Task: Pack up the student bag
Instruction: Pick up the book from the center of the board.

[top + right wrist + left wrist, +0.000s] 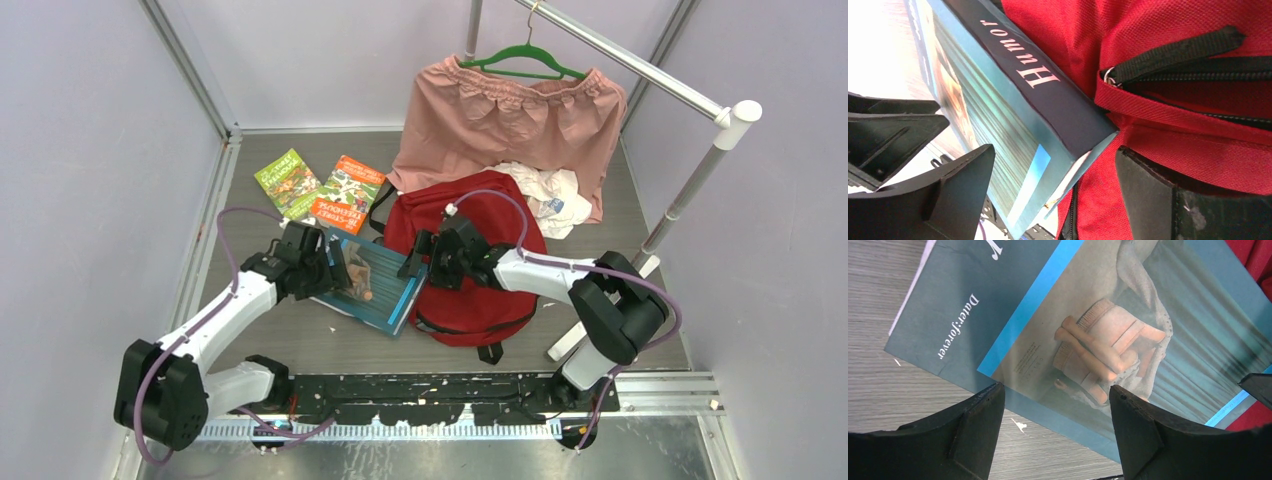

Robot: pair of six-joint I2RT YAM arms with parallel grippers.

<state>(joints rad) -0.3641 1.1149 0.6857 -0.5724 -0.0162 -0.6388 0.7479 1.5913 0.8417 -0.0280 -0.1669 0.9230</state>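
Grey wood-grain table (300, 340) under both arms. On my left side, the left gripper (338, 268) hangs wide open above a teal hardcover book (385, 290). The right gripper (412, 262), also spread wide, straddles that book's corner against the dark-red fabric student bag (470, 305), lying mid-table just right of it.

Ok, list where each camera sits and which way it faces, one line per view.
Top external: above and behind the bases, looking down at the grey wood-grain table; both arms, left gripper and right gripper show.
Left wrist: looks down on the thick teal book; its open black fingers show.
Right wrist: faces the book's spine and the dark-red fabric backpack; its open fingers show.
Shared: both wrist views catch the book.
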